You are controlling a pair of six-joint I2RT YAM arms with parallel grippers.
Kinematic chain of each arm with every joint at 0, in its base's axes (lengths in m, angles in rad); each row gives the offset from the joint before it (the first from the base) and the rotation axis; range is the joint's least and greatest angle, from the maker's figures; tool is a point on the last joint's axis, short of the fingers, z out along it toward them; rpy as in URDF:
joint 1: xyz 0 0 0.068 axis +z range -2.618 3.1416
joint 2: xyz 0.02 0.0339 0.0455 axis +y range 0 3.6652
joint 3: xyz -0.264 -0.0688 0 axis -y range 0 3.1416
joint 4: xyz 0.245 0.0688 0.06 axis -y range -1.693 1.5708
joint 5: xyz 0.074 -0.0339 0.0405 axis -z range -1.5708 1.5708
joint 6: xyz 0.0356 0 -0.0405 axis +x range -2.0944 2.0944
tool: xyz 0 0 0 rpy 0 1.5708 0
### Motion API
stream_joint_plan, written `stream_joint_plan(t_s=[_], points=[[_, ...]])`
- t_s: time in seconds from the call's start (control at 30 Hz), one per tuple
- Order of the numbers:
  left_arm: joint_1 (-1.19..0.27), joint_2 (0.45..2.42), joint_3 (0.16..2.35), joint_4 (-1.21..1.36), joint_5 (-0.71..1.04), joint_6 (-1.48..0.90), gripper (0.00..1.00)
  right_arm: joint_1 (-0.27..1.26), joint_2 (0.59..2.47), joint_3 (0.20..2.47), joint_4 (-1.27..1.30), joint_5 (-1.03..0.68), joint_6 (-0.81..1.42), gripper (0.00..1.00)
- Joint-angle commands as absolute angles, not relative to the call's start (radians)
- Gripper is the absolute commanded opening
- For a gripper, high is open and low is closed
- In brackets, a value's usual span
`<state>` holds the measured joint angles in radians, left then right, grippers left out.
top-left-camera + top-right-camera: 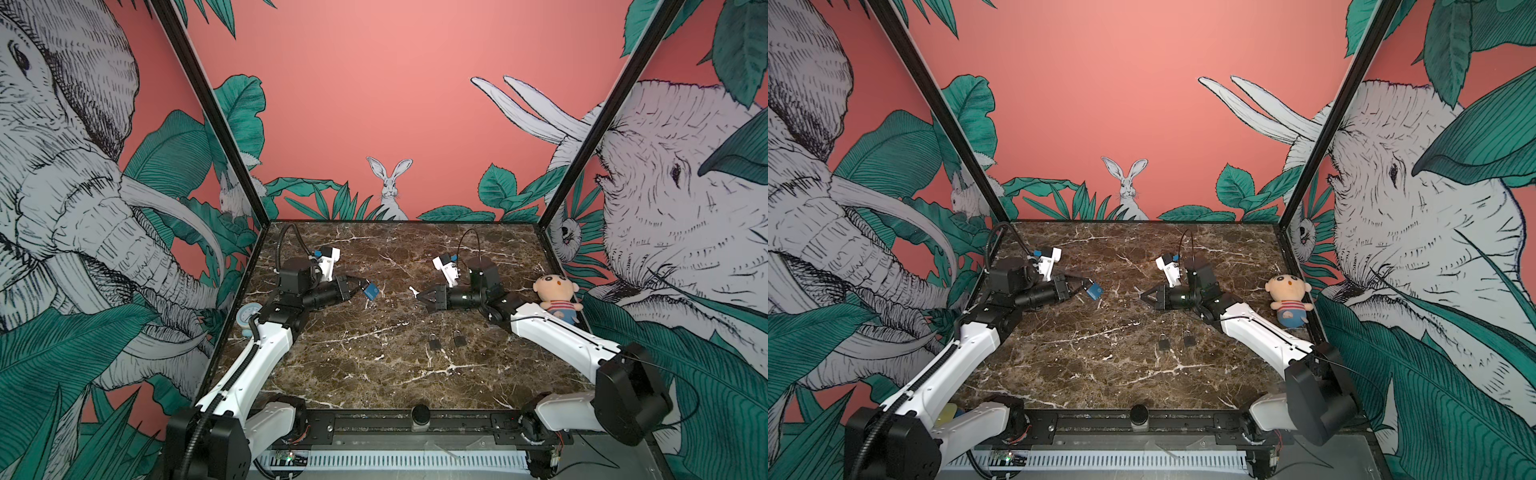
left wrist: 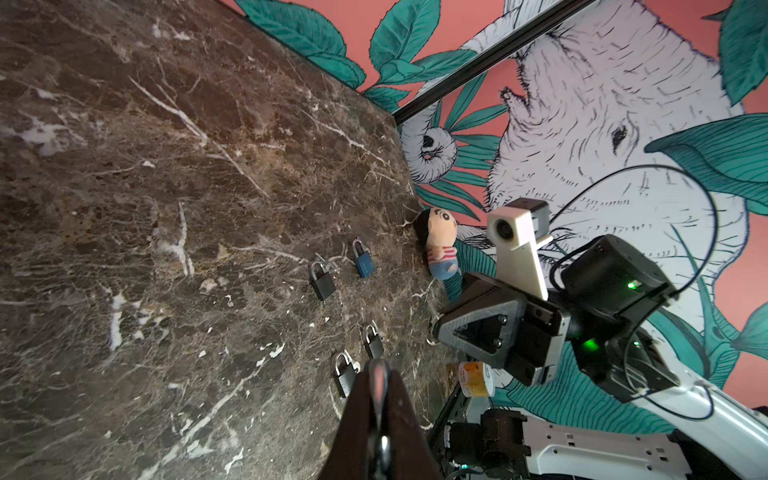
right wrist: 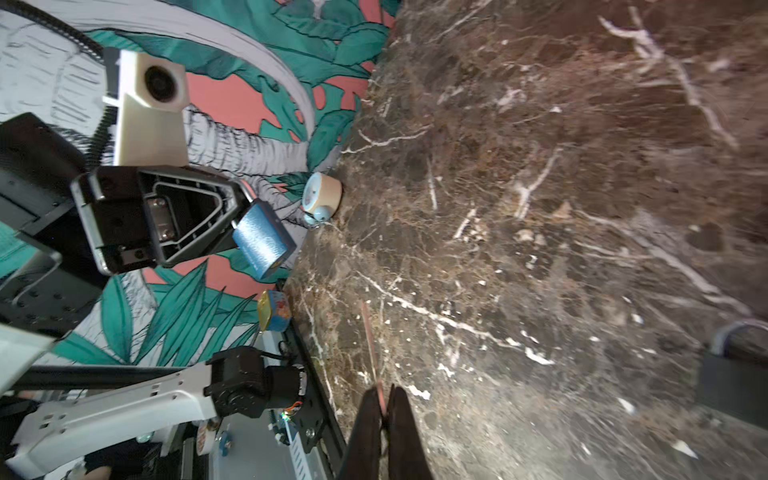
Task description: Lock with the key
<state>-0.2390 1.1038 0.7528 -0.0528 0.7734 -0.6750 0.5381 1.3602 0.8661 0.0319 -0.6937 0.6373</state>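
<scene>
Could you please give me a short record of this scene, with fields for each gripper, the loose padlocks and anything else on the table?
left gripper: shut on the shackle of the blue padlock, held clear of the table
right gripper: shut on the key, facing the left gripper
key to lock: apart, not yet inserted
loose padlocks: four lying on the table in the left wrist view; only two show in both top views
doll: at the table's right edge
</scene>
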Motion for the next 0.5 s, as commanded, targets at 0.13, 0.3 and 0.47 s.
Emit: stream_joint_plan(t_s=[0.13,0.3,0.47], points=[[-0.364,1.258,0.814,-0.160,0.738,-0.533,0.00,0.531,1.339,0.871,-0.020,-0.576,0.602,0.00],[-0.403,1.401,0.840,-0.118,0.729,-0.532,0.00,0.528,1.339,0.867,-0.017,-0.569,0.606,0.00],[-0.425,1.522,0.883,-0.092,0.727,-0.525,0.00,0.528,1.342,0.858,-0.007,-0.562,0.607,0.00]])
